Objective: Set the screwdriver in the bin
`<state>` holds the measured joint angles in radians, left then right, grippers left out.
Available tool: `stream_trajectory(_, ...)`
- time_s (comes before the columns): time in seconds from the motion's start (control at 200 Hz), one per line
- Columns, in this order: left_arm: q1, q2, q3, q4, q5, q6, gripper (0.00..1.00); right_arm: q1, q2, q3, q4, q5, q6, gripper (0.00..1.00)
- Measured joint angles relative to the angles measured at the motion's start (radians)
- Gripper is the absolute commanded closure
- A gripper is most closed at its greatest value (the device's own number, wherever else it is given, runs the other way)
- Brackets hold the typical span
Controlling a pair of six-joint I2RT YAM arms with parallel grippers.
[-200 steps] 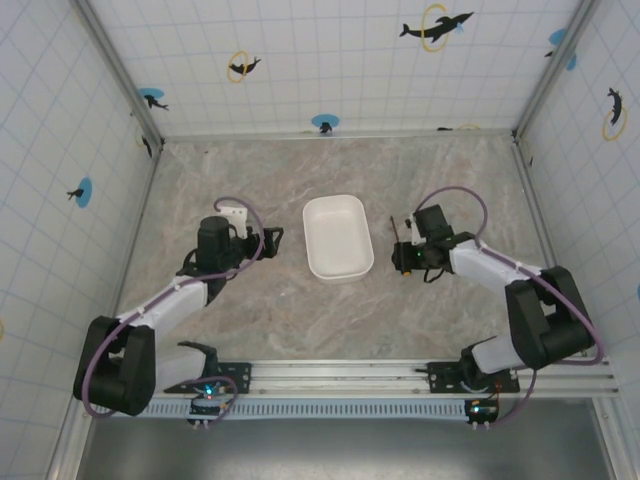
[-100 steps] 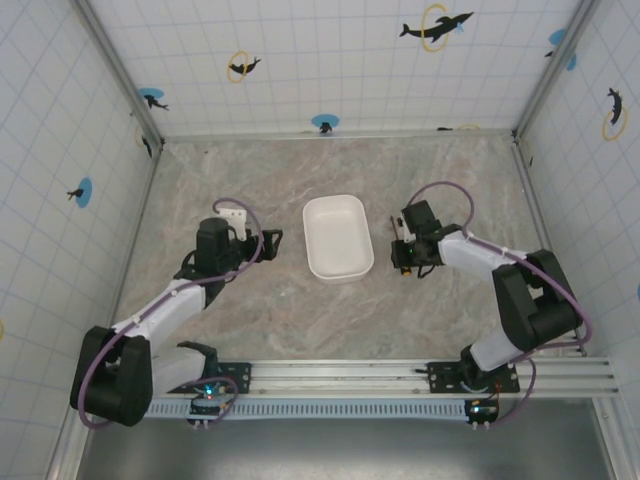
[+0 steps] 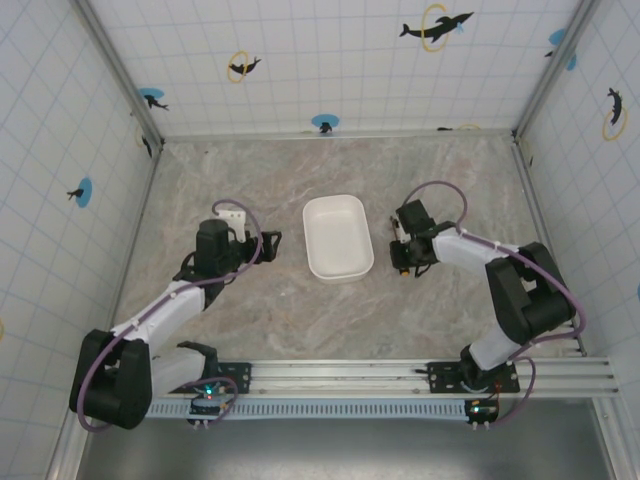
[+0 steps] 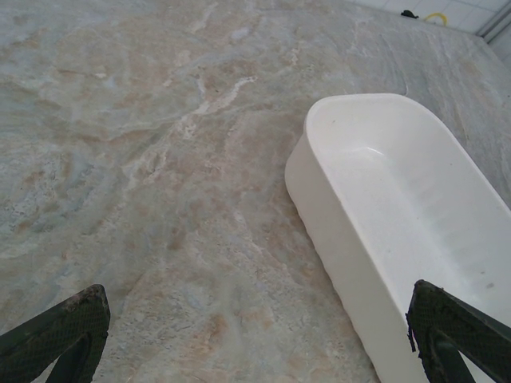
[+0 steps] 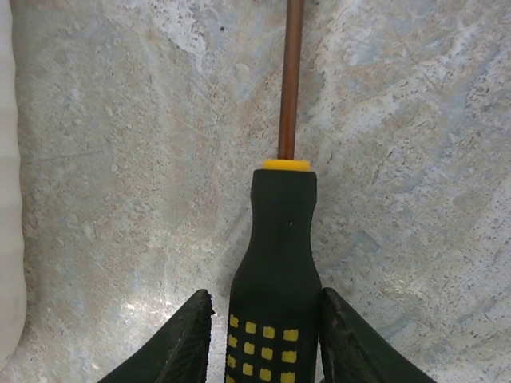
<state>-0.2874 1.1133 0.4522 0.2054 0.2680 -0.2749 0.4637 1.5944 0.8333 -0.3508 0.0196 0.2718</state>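
The right end effector [image 5: 267, 315] straddles the screwdriver [image 5: 277, 231], its fingers hugging the rear of the handle; whether they truly clamp it cannot be told. The shaft points ahead of it and the bin [image 5: 6, 199] lies to its left. Held so far back, the tool could pivot, slip, or catch the rim. The left end effector [image 3: 268, 241] hangs open.

Bright even light, soft shadows, faint glare
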Motion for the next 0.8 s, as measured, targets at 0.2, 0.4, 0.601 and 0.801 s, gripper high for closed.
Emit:
stream_trajectory(0.2, 0.0, -0.021, -0.002, -0.003, -0.004, 0.0, 0.03, 0.0, 0.032, 0.014, -0.008, 0.013, 0.001, 0.71)
stream_trajectory(0.4, 0.0, -0.023, -0.013, -0.007, -0.004, 0.0, 0.02, 0.0, 0.043, 0.027, -0.018, 0.013, 0.006, 0.87)
stream_trajectory(0.601, 0.0, -0.032, -0.014, -0.012, -0.011, 0.001, 0.02, -0.026, 0.038, 0.029, -0.021, -0.032, 0.031, 1.0)
stream_trajectory(0.801, 0.0, -0.042, -0.014, -0.013, -0.018, 0.001, 0.03, -0.13, -0.029, 0.109, -0.028, -0.157, 0.139, 1.0)
